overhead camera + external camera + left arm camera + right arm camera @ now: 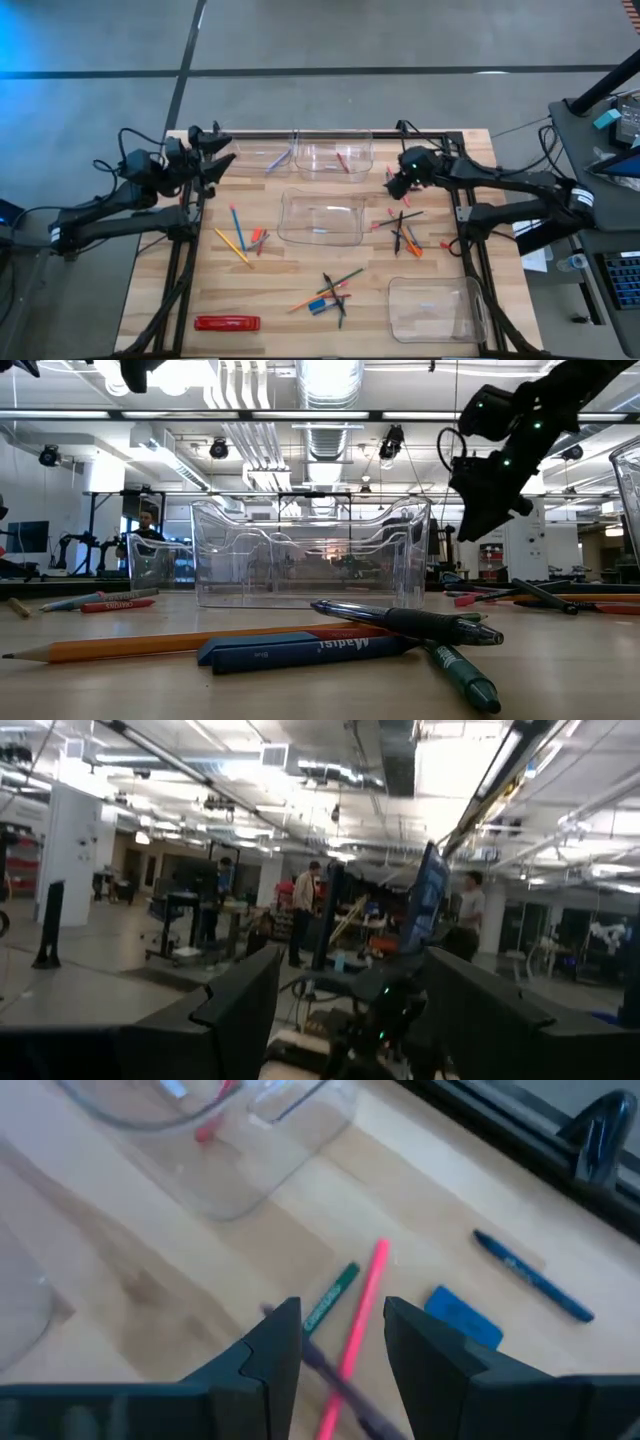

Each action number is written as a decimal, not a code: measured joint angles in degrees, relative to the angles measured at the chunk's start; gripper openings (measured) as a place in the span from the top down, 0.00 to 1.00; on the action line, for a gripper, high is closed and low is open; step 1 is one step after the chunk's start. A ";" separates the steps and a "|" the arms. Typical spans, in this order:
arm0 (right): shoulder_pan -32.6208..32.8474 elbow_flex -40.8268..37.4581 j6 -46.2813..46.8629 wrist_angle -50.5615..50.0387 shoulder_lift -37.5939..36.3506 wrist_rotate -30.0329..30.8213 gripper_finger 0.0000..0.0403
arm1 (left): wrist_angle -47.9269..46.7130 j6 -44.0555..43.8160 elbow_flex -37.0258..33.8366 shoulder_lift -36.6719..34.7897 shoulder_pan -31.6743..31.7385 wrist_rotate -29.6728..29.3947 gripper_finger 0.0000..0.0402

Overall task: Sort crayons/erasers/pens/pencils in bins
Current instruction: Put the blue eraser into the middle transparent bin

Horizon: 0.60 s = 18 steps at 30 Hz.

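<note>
On a pale wooden table (300, 265) with visible plank grain, crayons, pens and pencils lie scattered among four clear bins; behind it stretches a bright workshop hall with ceiling ducts, desks and a few people standing far off. Two bins (333, 153) sit at the far edge, one in the middle (320, 217) and one at the near right corner (437, 307). The right gripper (397, 183) hangs above a small cluster near the table's right side, its fingers (275, 1342) part open and empty, framing a pink pencil (357, 1325), a green crayon (332, 1298) and a dark pen beneath; a blue eraser (463, 1315) and a blue pen (533, 1276) lie just beside. The left gripper (215, 150) moves at the far left corner, raised, fingers wide apart, holding nothing. A flat red pack (227, 323) lies near the front left edge.
</note>
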 joint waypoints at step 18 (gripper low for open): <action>-0.49 -9.41 5.15 8.59 -0.09 7.64 0.66 | 13.35 -2.86 -10.40 3.83 -11.20 -1.96 0.42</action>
